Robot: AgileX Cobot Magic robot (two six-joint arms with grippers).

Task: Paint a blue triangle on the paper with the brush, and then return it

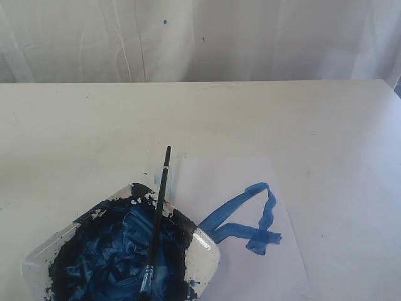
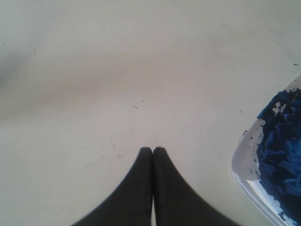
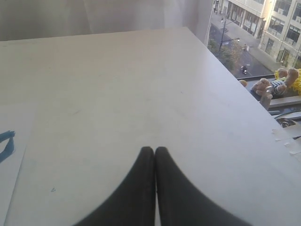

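Observation:
The brush (image 1: 158,213) lies across the white plate (image 1: 210,254) of dark blue paint, bristles down in the paint and handle tip pointing to the far side. To its right the paper (image 1: 250,188) carries the blue triangle (image 1: 250,219), a rough outline of thick strokes. Neither gripper shows in the exterior view. My left gripper (image 2: 153,149) is shut and empty over bare tabletop, with the plate's rim (image 2: 244,181) off to one side. My right gripper (image 3: 154,149) is also shut and empty above the table; a corner of the paper (image 3: 9,174) with a blue stroke (image 3: 5,143) shows at the frame's edge.
The cream table (image 1: 81,138) reaches back to a white curtain (image 1: 200,37). In the right wrist view the table's edge (image 3: 235,84) runs beside a window onto a street, with a soft toy (image 3: 270,87) on a ledge.

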